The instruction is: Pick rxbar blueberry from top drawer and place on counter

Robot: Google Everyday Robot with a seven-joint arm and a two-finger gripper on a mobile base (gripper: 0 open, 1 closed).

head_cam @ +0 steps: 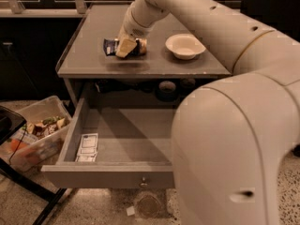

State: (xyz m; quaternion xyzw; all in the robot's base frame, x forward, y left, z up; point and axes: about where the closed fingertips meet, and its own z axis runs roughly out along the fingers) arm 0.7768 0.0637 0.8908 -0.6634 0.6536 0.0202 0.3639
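Observation:
The rxbar blueberry [112, 47], a dark navy-blue flat bar, is over the middle of the grey counter [89, 60], low above it or touching it. My gripper [127, 47] is shut on the bar, with its pale fingers [124, 48] across the bar's middle. The arm reaches in from the upper right. The top drawer [117, 176] stands pulled open below the counter, with a small round knob at the centre of its front panel.
A white bowl [185, 46] sits on the counter right of the gripper. A white flat packet [87, 147] lies in the drawer's left front corner. A clear bin with clutter [35, 135] stands on the floor at left. My arm's bulk fills the right foreground.

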